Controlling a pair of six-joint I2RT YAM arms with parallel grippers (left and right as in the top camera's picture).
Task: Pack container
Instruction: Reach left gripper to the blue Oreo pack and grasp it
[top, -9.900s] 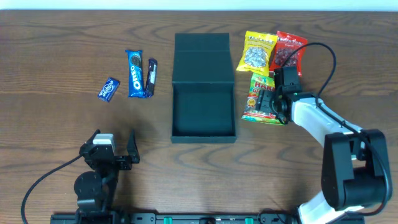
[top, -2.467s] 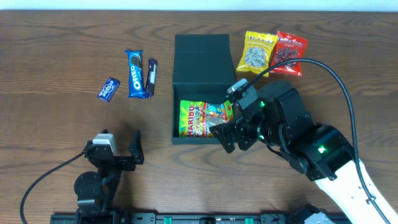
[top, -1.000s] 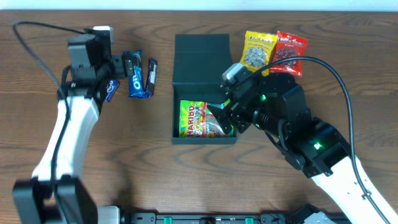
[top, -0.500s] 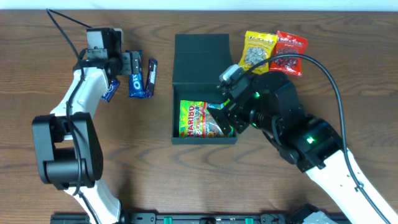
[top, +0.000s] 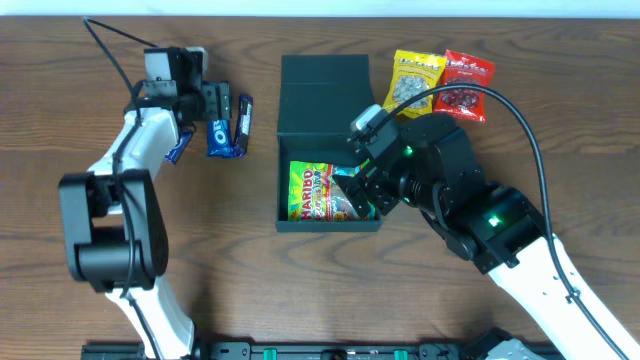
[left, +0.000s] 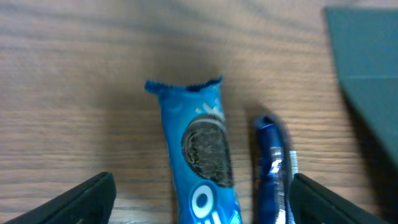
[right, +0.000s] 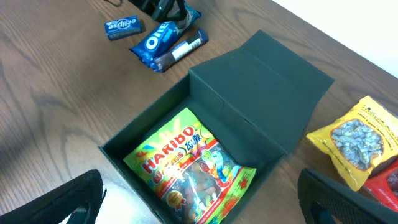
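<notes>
The dark container (top: 328, 150) lies open in the middle of the table, its lid flap flat behind it. A Haribo bag (top: 322, 192) lies inside; it also shows in the right wrist view (right: 186, 165) within the container (right: 236, 109). My right gripper (top: 362, 190) is open and empty above the container's right side (right: 199, 211). My left gripper (top: 212, 100) is open over the top end of a blue Oreo packet (top: 218, 135). In the left wrist view the open fingers (left: 202, 208) straddle the Oreo packet (left: 199, 152) and a dark blue bar (left: 273, 168).
A small blue packet (top: 178, 148) lies left of the Oreo packet, and the dark bar (top: 243, 120) lies right of it. A yellow packet (top: 418, 82) and a red packet (top: 466, 82) lie right of the lid. The container's corner (left: 367, 62) shows in the left wrist view.
The Haribo bag went from the table at the right into the container. My left arm rose from the front and reached over the Oreo packet. My right gripper let go and lifted high above the container.
</notes>
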